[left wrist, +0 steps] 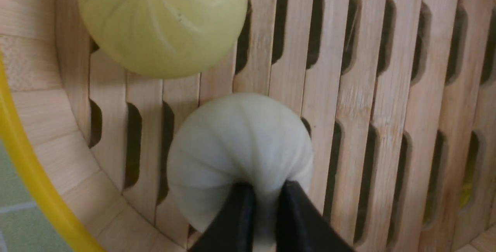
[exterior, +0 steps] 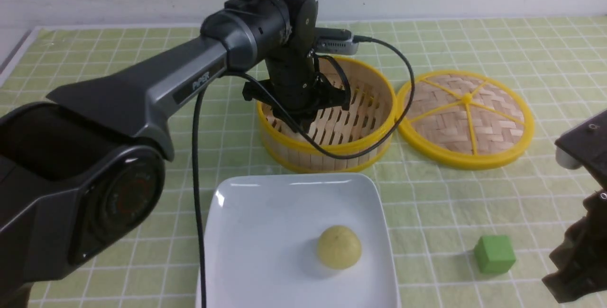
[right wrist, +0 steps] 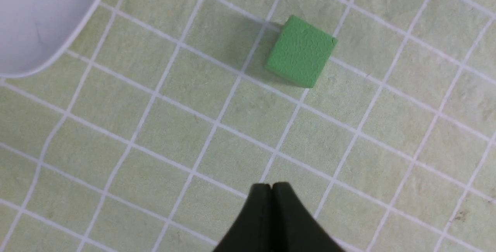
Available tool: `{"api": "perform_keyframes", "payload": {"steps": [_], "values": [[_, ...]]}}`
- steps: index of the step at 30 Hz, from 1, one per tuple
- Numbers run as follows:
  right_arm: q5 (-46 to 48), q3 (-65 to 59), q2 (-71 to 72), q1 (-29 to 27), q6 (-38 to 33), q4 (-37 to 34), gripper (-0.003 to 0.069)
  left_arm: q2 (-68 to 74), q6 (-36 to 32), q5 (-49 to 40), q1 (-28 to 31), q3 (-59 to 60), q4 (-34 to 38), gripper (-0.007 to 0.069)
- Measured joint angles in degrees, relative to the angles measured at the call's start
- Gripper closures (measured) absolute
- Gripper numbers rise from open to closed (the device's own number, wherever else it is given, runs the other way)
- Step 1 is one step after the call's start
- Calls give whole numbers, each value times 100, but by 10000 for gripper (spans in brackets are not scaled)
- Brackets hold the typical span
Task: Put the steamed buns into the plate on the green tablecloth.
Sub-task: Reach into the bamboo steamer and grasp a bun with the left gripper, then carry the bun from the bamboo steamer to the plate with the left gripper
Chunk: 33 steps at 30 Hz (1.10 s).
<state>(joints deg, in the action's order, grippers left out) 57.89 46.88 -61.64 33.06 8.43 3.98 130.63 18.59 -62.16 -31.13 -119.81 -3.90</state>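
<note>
The green tablecloth (exterior: 474, 42) bears plate (exterior: 265, 213), steamer (exterior: 332, 150), lid (exterior: 467, 118) and green cube (exterior: 494, 253).

Buns, three: first yellow bun (exterior: 339, 246), second yellow bun (left wrist: 162, 19), white bun (left wrist: 236, 143). One plate (exterior: 246, 213). One steamer (exterior: 289, 154). One lid (exterior: 467, 118). One green cube (exterior: 494, 253). Two claws: left claw (left wrist: 266, 190), right claw (right wrist: 270, 185).

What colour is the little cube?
Green. The small green cube shows best in the right wrist view.
</note>
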Motion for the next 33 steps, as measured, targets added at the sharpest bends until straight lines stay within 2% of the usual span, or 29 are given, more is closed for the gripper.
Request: {"api": "perform_keyframes", "payload": {"steps": [2,7,11,14,19,21,24,26,29,33], "values": [[0,0,0,0,0,0,657,-133,4,-189,0,-155,0,596],[0,-5,0,0,0,0,654,-996,-150,-780,0,-739,-84,603],[13,-5,4,0,0,-6,652,-1884,-254,-836,4,-527,-30,603],[15,-5,4,0,0,-27,650,-2734,-314,-871,-70,583,275,601],[15,-5,4,0,0,-27,648,-3048,-94,-805,-372,2734,390,597],[20,-5,4,0,0,-27,648,-2933,173,-397,-432,3478,390,591],[20,-5,4,0,0,-27,646,-2801,501,74,-444,3941,390,582],[20,-5,4,0,0,-27,643,-2615,823,443,-444,4268,316,550],[20,-5,4,0,0,-27,641,-2480,947,581,-444,4334,299,500],[20,-5,4,0,0,-27,636,-2432,1147,735,-444,4247,200,324]]}}
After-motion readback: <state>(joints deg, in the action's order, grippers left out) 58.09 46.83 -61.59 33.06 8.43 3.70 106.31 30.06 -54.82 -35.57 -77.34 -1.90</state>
